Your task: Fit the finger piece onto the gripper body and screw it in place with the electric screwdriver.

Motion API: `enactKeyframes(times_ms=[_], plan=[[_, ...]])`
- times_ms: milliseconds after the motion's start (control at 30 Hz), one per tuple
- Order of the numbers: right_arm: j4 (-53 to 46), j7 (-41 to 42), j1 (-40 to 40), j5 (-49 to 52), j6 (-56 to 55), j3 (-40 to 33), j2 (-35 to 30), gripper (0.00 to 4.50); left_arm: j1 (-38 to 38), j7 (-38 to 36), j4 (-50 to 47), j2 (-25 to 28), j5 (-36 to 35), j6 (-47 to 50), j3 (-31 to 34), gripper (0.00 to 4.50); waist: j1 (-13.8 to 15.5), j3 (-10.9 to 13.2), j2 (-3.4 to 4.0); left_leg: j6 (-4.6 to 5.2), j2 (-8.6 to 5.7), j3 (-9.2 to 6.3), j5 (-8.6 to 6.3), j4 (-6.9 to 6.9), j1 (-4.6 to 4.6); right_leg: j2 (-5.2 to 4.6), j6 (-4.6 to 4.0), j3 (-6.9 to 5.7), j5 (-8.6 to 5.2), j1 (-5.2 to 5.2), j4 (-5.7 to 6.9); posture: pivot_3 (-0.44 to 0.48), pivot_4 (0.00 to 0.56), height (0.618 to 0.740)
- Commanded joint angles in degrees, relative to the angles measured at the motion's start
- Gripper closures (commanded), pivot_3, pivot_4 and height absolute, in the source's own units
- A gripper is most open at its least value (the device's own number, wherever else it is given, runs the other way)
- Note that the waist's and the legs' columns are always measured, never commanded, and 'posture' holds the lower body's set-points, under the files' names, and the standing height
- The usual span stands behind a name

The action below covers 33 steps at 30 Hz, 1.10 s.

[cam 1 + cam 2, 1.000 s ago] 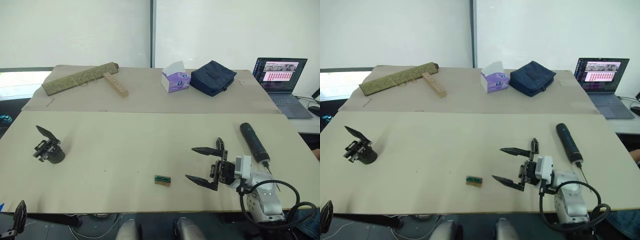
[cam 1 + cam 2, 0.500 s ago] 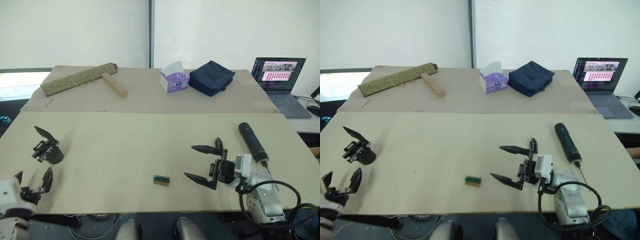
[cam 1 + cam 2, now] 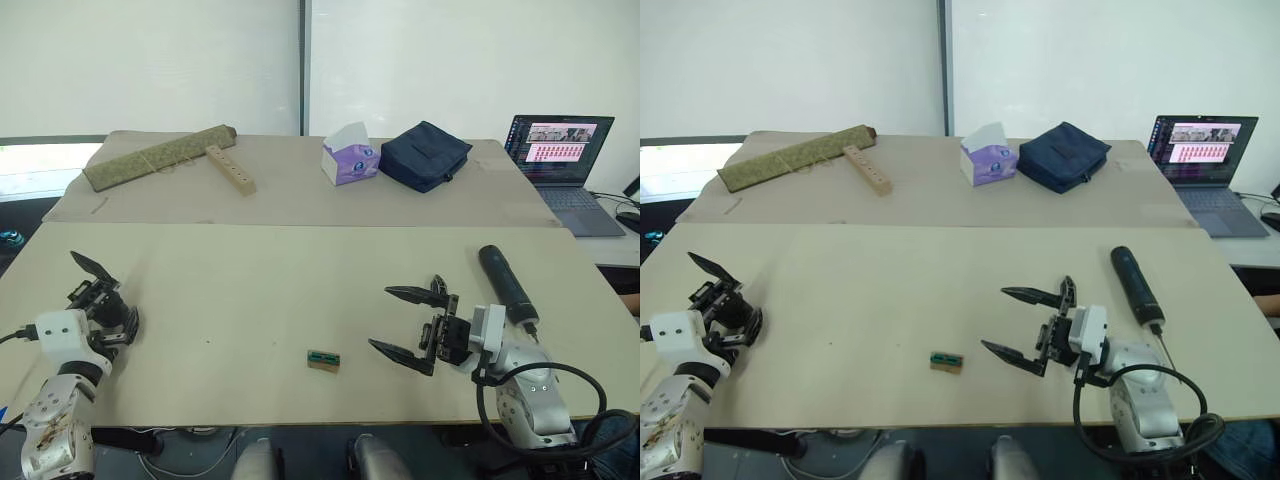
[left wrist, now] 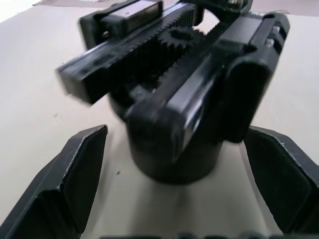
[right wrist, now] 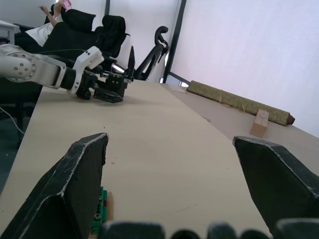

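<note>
Gripper body (image 3: 103,301) — a black mechanism with a round base and one pointed finger sticking up, standing near the left edge of the front table (image 3: 260,290); the left wrist view shows its toothed rails and small gear close up. Left gripper (image 3: 118,322) — at the gripper body, fingers spread to either side of the round base and not closed on it. Electric screwdriver (image 3: 507,285) — a thick black cylinder lying flat near the right edge of the table, metal bit pointing toward the front edge. Right gripper (image 3: 403,322) — released, fingers wide apart, well above the table near its front edge, just beside the screwdriver on its left and holding nothing. Small green-and-tan block (image 3: 323,360) — lying near the middle of the front edge, between the two grippers and nearer the right one. Rear table (image 3: 300,195) — carries a long olive roll (image 3: 160,157), a wooden strip with holes (image 3: 231,168), a tissue box (image 3: 351,155), a dark blue pouch (image 3: 427,155) and, by its right end, an open laptop (image 3: 560,160).
</note>
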Motion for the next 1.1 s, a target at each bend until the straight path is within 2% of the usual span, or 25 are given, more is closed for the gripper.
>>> enactKeyframes(times_ms=[33,67,100,233,333,400,467,567,733,867,1100], plan=[[-2.5,-0.7,0.3,0.3,0.5,-0.1,-0.7,0.09,-1.0,-0.7,2.5,0.9,1.5,-1.7,-1.2,0.0,0.0,0.0,0.04,0.0,0.0,0.0,0.0,0.0,0.01,0.0,0.0,0.0,0.0,0.0,0.0,0.0,0.15,0.74],[-2.6,-0.9,0.3,0.2,0.6,-0.1,-0.7,0.09,-1.2,-0.9,2.9,1.0,1.6,-1.9,-1.3,0.0,0.1,0.0,0.06,0.0,0.0,0.0,0.0,0.0,0.01,0.0,0.0,0.0,0.0,0.0,0.02,0.0,0.15,0.74],[-2.7,-1.0,0.3,0.2,0.7,-0.1,-0.8,0.0,-1.3,-0.7,3.0,1.1,1.9,-1.9,-1.4,0.54,0.1,0.0,0.1,0.0,0.0,0.0,0.0,0.0,0.01,0.0,0.0,0.0,0.0,0.0,0.03,0.0,0.15,0.74],[-3.1,-1.5,0.5,0.1,0.8,-0.2,-0.9,0.0,-1.4,-0.9,3.3,0.7,1.8,-2.8,-1.1,2.19,0.1,-0.1,0.2,0.0,0.0,-0.01,0.0,0.0,0.03,-0.01,0.0,0.0,0.0,0.01,0.05,0.0,0.15,0.74],[-4.0,-2.3,1.0,-0.1,1.2,-0.5,-1.3,0.0,-1.3,-3.8,-0.8,-1.4,-1.5,-5.5,-1.2,2.16,0.2,-0.1,0.2,0.0,0.0,-0.01,0.0,0.0,0.01,-0.02,0.0,0.0,0.0,0.0,0.04,0.0,0.15,0.74],[-4.9,-2.5,1.7,0.2,1.5,-1.2,-2.2,0.0,-1.8,-5.7,-8.9,-3.2,-5.0,-3.2,-3.7,2.16,0.6,0.0,0.15,0.0,-0.02,-0.01,0.0,0.0,-0.06,-0.06,0.01,0.0,0.0,-0.01,0.0,0.0,0.15,0.74],[-6.3,-2.9,3.1,1.2,2.6,-2.8,-3.7,0.0,-2.0,-8.1,-16.3,-3.8,-6.4,-0.5,-8.2,2.16,1.2,0.1,-0.05,-0.01,-0.08,-0.02,0.0,0.0,-0.14,-0.12,0.08,-0.02,0.04,-0.02,-0.06,0.0,0.15,0.74],[-9.1,-0.5,6.3,3.5,4.4,-3.2,-6.8,0.0,-4.7,-11.1,-24.3,-4.6,-3.8,2.6,-19.9,2.16,1.7,0.1,-0.14,-0.03,-0.13,-0.07,0.01,0.05,-0.31,-0.22,0.12,-0.12,0.07,-0.05,-0.17,0.0,0.15,0.74],[-9.9,-0.5,7.1,3.5,5.7,-1.7,-6.9,0.0,-9.6,-17.6,-18.9,-6.0,3.7,-1.3,-34.3,2.16,0.3,0.0,-0.09,-0.01,-0.31,0.01,0.01,0.05,-0.2,-0.31,0.21,0.0,0.08,0.02,-0.22,0.0,0.15,0.74],[-9.9,-1.4,8.3,2.2,4.9,-1.4,-5.9,0.0,-12.5,-20.2,-13.4,-7.2,5.3,-3.0,-37.9,2.16,-1.1,0.1,-0.06,0.01,-0.1,-0.12,0.0,0.03,-0.11,0.12,0.14,0.15,0.03,-0.01,-0.09,0.0,0.15,0.74],[-13.0,-3.6,11.5,0.9,4.7,-1.6,-5.7,0.0,-15.4,-21.1,-5.1,-8.4,9.9,-7.0,-40.5,2.16,-0.2,0.2,0.2,0.01,-0.13,-0.3,0.01,0.03,-0.12,0.15,0.07,0.03,-0.03,-0.03,0.04,0.0,0.15,0.74]])
